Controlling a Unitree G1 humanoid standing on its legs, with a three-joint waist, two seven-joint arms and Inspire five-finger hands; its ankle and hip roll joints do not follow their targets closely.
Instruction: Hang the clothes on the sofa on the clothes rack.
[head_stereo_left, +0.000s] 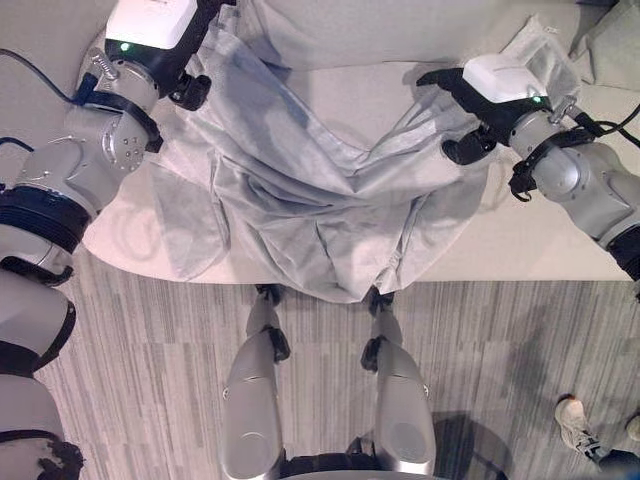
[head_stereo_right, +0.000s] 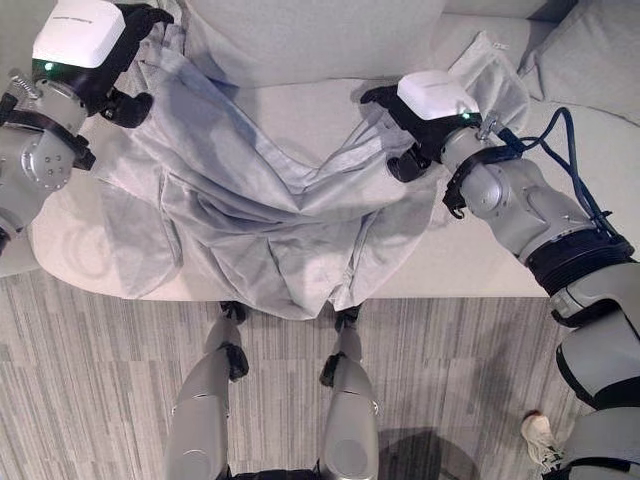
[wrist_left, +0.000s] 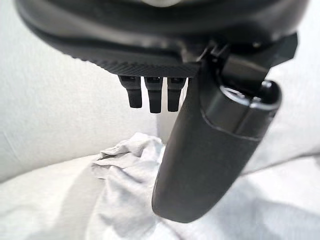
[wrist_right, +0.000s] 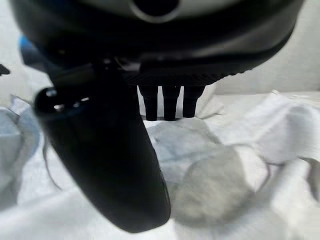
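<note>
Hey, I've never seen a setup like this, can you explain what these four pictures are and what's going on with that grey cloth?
This is a humanoid robot seen through its own cameras. Two pictures look down from its head; the other two look along each wrist from very close. A pale grey garment lies spread over a sofa, its hem hanging off the front edge. The left hand and the right hand each hover near an upper corner of it. The wrist views show fingers and thumb pointing down above the cloth, apparently open, not gripping yet.
</note>
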